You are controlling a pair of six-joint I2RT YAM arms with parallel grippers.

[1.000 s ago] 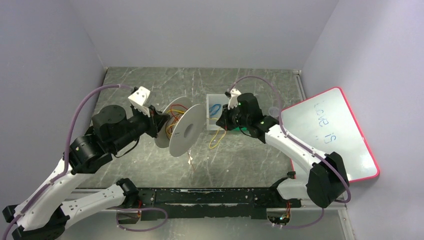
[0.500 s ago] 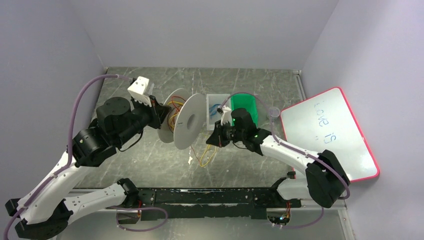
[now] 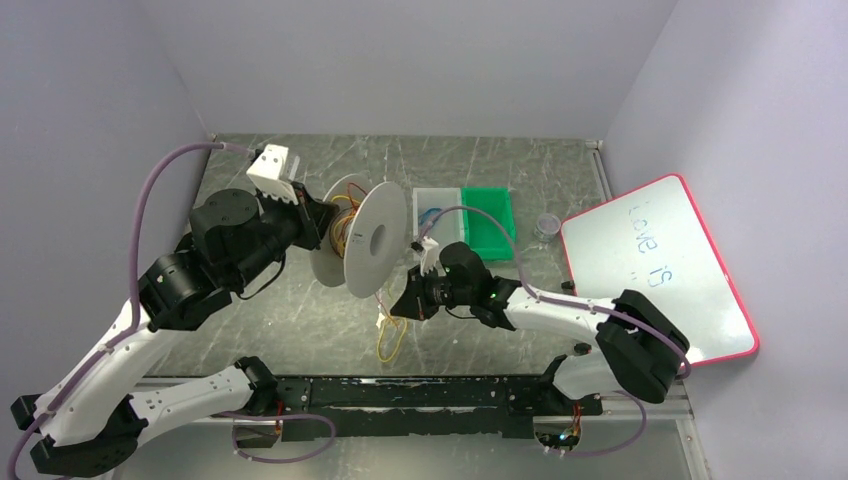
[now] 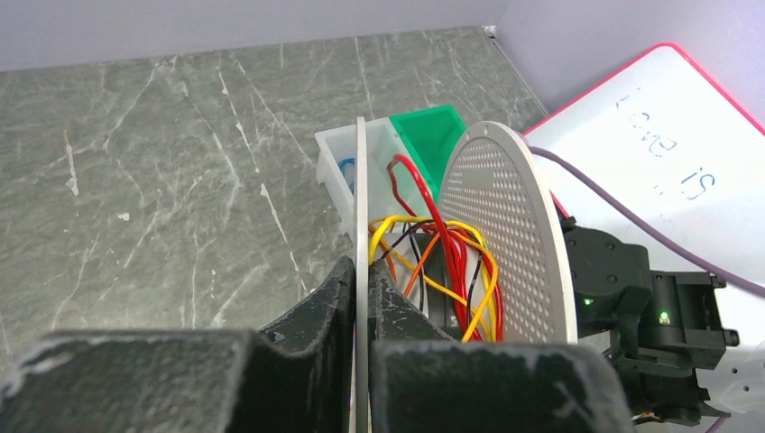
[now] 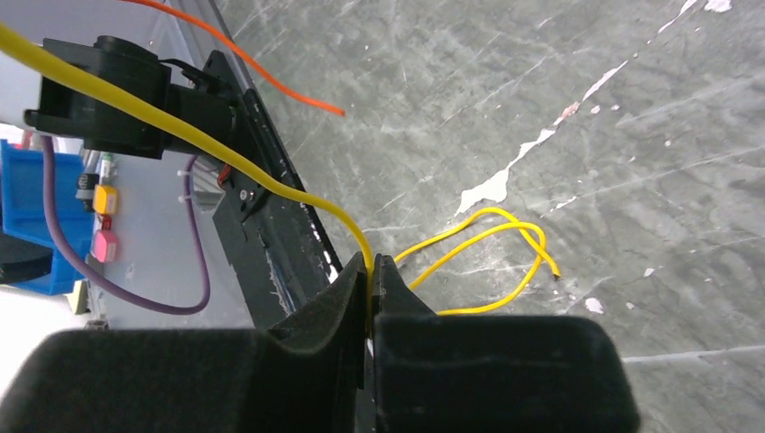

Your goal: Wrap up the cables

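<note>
A white two-disc spool (image 3: 366, 251) hangs above the table's middle, with yellow, orange and red cables (image 4: 444, 262) wound loosely between its discs. My left gripper (image 4: 361, 275) is shut on the left disc's rim (image 4: 360, 207) and holds the spool up. My right gripper (image 5: 371, 271) is shut on a yellow cable (image 5: 225, 153) just right of and below the spool (image 3: 408, 303). The cable's free end lies in loops on the table (image 5: 492, 253), also seen in the top view (image 3: 389, 340). A loose orange cable (image 5: 262, 68) crosses the right wrist view.
A white bin with a small blue coil (image 3: 432, 213) and a green bin (image 3: 487, 222) stand behind the right arm. A small clear cup (image 3: 546, 224) and a red-framed whiteboard (image 3: 660, 265) lie to the right. A black rail (image 3: 420, 392) runs along the near edge.
My right gripper has swung from the right of the spool, near the bins, down and forward to its near side, drawing the yellow cable with it. The left arm tilted the spool slightly.
</note>
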